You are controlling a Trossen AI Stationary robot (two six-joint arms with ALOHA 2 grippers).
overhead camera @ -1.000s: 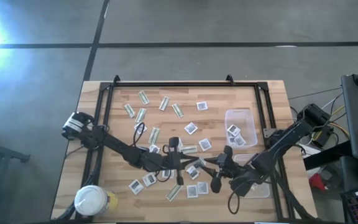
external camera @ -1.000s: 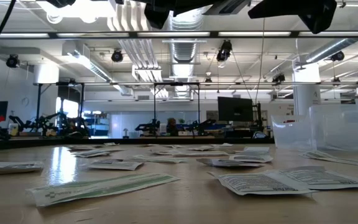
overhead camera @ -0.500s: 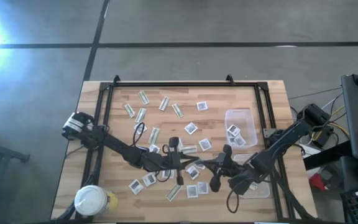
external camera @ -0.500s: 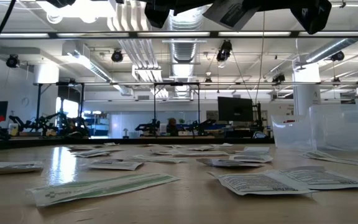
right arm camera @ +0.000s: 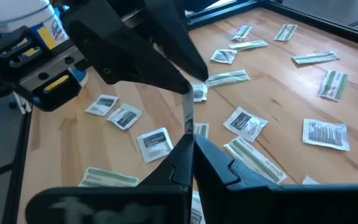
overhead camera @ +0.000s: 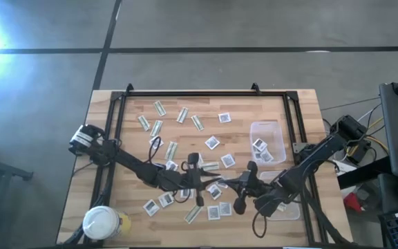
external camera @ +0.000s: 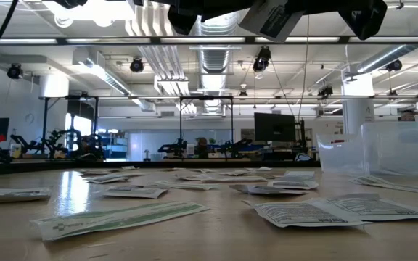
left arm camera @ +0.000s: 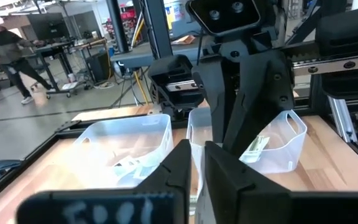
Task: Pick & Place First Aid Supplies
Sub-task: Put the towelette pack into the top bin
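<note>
Mid-air handoff over the wooden desk (overhead camera: 302,104): right gripper (right arm camera: 190,144) fingers clamped on thin white packet (right arm camera: 187,116). Left gripper (right arm camera: 180,87) fingers also pinching it, barely parting. Risk: tug-of-war or drop.

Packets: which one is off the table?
The white packet pinched by the right gripper, jaws shut, against the left gripper; the others lie flat.
</note>
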